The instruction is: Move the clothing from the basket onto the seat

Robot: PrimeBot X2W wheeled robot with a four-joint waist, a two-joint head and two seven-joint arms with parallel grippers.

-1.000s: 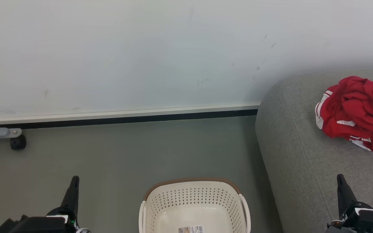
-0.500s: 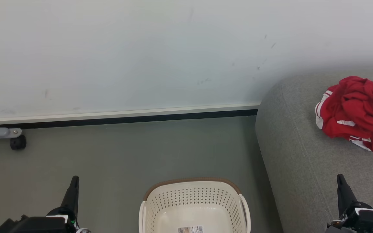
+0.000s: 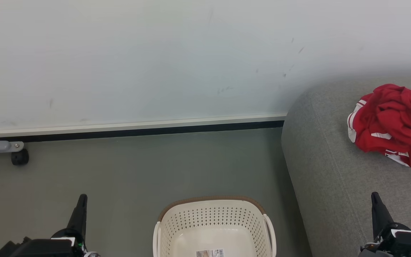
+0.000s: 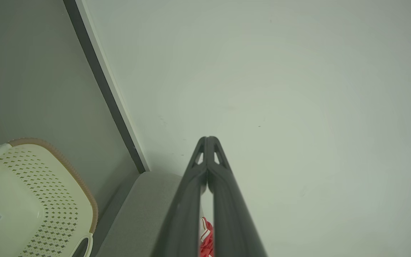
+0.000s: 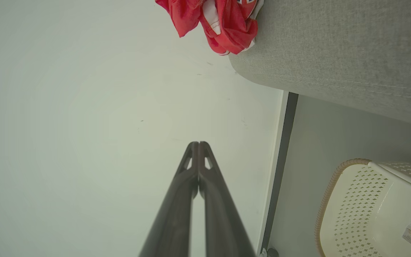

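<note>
The bright red soft fabric clothing (image 3: 392,123) with white stripe trim lies bunched in one heap on the large grey woven-fabric seat (image 3: 334,185), close to its edge by the pale wall (image 3: 155,60). In the head view the heap's longer side slants from upper left to lower right. The cream-white perforated plastic basket (image 3: 212,214) with a brown rim stands mouth up on the grey-green floor (image 3: 137,175), just beside the seat's left side, a barcode label (image 3: 209,253) on its bottom. The left end effector (image 3: 82,198) and right end effector (image 3: 375,196) are both clenched, fingertips touching, grasping nothing, pointing toward the wall.
</note>
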